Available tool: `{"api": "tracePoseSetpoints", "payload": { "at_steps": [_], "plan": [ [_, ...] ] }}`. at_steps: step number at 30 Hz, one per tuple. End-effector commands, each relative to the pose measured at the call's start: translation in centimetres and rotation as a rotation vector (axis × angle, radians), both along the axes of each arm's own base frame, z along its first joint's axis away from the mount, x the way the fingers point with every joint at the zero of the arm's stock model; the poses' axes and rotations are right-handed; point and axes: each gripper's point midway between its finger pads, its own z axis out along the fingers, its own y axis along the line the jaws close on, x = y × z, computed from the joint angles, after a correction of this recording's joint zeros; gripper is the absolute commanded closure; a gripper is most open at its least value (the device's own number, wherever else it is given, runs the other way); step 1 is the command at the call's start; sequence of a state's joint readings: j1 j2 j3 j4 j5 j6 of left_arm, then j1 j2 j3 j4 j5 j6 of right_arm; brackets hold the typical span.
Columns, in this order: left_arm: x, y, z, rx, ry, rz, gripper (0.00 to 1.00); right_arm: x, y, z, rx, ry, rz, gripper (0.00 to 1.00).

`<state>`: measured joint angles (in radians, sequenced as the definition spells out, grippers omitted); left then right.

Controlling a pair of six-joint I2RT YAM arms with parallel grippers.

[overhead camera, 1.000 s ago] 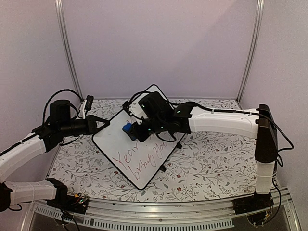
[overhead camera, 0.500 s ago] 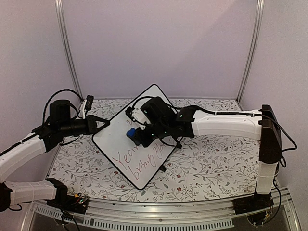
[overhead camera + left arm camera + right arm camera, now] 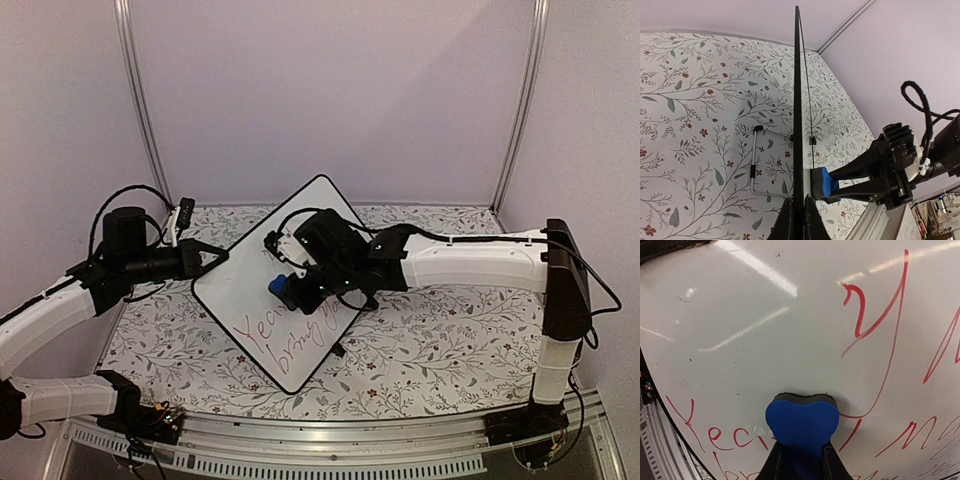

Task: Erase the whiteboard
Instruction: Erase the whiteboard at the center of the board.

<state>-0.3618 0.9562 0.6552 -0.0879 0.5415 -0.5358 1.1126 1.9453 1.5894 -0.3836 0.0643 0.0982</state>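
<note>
On the left, the left arm is reaching in from the side, and its pincer (image 3: pixel 214 257) is closing on the left corner of the whiteboard (image 3: pixel 248 285). In the left wrist view the two fingers of that pincer (image 3: pixel 797 221) are sitting tight against either side of the board's thin black edge (image 3: pixel 798 115), so it is clamped on the board.

The whiteboard is standing near the middle of the flower-patterned worktop (image 3: pixel 450 340). It is turned like a diamond, with one corner pointing up toward the back wall and the lowest corner pointing toward the front edge of the worktop. Behind it, in the left wrist view, a thin wire stand (image 3: pixel 754 165) is lying on the worktop (image 3: pixel 690 125). Red handwriting (image 3: pixel 290 335) is covering the lower part of the board's face, while the upper part is showing white.

Further right, the right arm is stretching across from the right side, and its pincer (image 3: pixel 285 291) is squeezing a blue eraser (image 3: pixel 275 285). The right wrist view is showing the eraser (image 3: pixel 801 420) held between the two fingers and pressing flat on the board (image 3: pixel 755 315), just beside the red letters (image 3: pixel 875 315). Seen from the left wrist, the eraser (image 3: pixel 824 182) is touching the board's face, with the right pincer (image 3: pixel 837 183) gripping it from behind.
</note>
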Motion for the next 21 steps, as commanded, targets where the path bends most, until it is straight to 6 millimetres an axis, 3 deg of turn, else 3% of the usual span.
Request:
{"api": "tracePoseSetpoints", "payload": {
  "at_steps": [1, 11, 17, 21],
  "plan": [
    [-1.1, -1.5, 2.3, -0.046, -0.089, -0.107, 1.00, -1.4, -2.3, -3.4, -0.122, 0.063, -0.011, 0.99],
    [-1.0, -1.6, 2.2, -0.046, -0.083, -0.108, 1.00, -1.6, -3.0, -3.3, -0.133, 0.055, -0.019, 0.99],
    [-1.0, -1.6, 2.0, -0.045, -0.078, -0.108, 1.00, -0.5, -1.8, 0.4, -0.074, -0.005, -0.021, 0.99],
    [-0.9, -1.5, 2.0, -0.043, -0.078, -0.104, 1.00, -0.6, -0.2, 4.8, 0.014, -0.065, 0.006, 0.99]
  ]
}}
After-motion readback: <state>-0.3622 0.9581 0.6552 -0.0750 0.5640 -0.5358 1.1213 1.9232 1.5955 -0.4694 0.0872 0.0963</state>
